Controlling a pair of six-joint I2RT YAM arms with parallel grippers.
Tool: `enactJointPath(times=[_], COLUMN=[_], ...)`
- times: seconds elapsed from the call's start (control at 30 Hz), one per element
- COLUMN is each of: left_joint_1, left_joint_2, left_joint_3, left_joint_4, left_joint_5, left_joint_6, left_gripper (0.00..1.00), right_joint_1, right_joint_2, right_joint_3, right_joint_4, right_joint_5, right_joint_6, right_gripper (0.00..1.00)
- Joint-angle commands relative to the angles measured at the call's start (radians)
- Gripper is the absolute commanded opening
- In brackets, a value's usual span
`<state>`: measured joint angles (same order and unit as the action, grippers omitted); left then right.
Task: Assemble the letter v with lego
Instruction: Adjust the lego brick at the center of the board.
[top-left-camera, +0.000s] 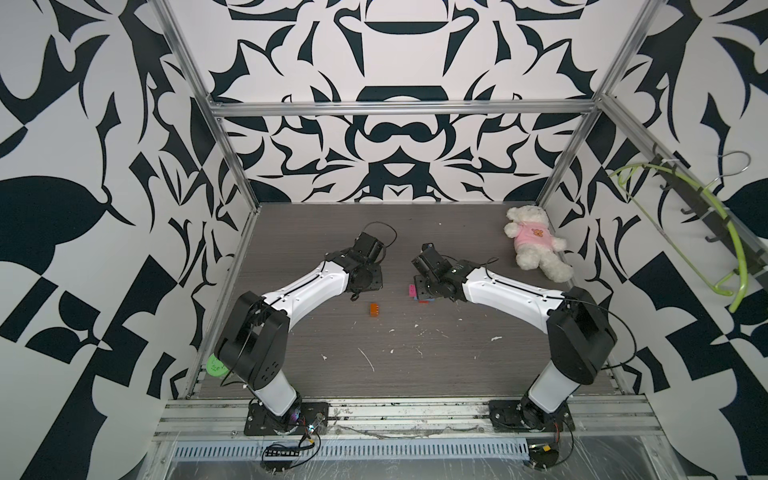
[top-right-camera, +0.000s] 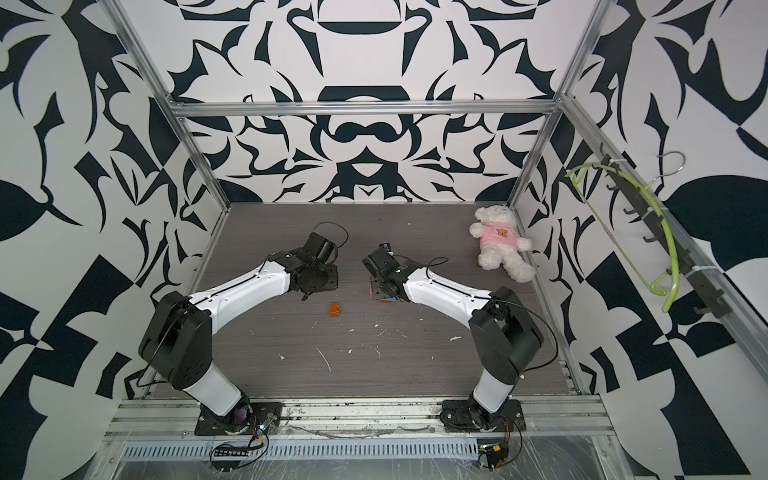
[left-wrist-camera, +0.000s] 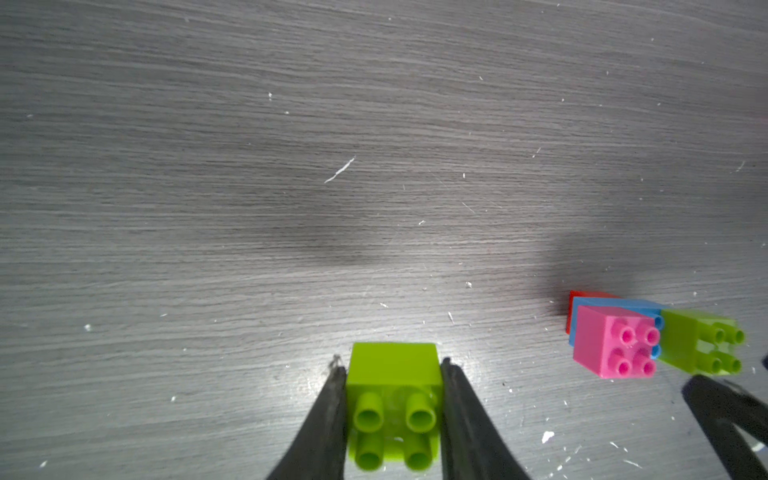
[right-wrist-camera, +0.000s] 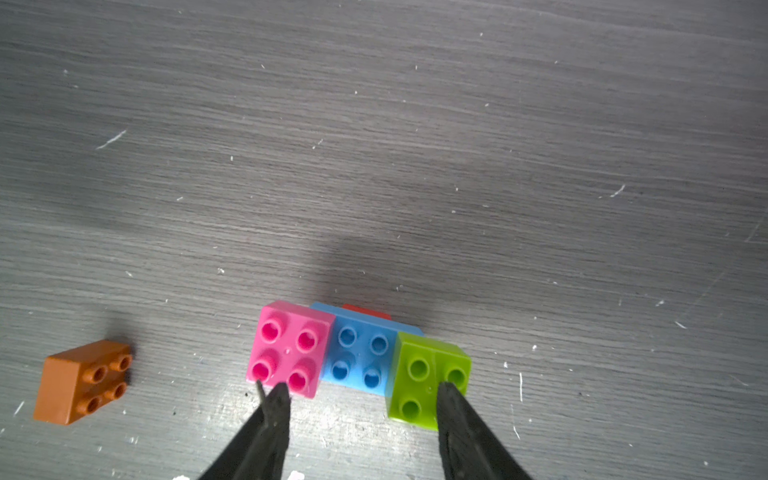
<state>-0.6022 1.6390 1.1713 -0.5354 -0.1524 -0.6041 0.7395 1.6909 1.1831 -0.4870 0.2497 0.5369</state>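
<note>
Tabletop (left-wrist-camera: 249, 166): lime brick (left-wrist-camera: 394, 399) clamped in left hand (left-wrist-camera: 392, 367).

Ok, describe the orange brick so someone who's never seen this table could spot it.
On the grey table, look between the left arm and right arm. There the orange brick lies alone, beside a joined clump of pink, blue and green bricks. It is the only orange piece and touches no other brick.
</note>
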Motion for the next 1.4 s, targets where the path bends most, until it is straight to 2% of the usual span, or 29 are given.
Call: enactJointPath(times=[0.0,1.37], left_joint_1=[0.010,0.025], left_joint_2=[-0.031,-0.043], left_joint_3=[-0.019,-0.029], left_joint_4=[0.010,0.000], left_joint_5=[0.019,0.013], left_joint_6=[0.009,0.012], left_gripper=[0.16,0.16], right_joint_1=[0.002,0.009], right_joint_2=[-0.004,0.067], right_joint_3=[0.036,0.044], right_joint_4=[0.019,-0.012], right_joint_5=[0.021,0.067], right_joint_6=[0.019,-0.012], right_gripper=[0.59,0.47])
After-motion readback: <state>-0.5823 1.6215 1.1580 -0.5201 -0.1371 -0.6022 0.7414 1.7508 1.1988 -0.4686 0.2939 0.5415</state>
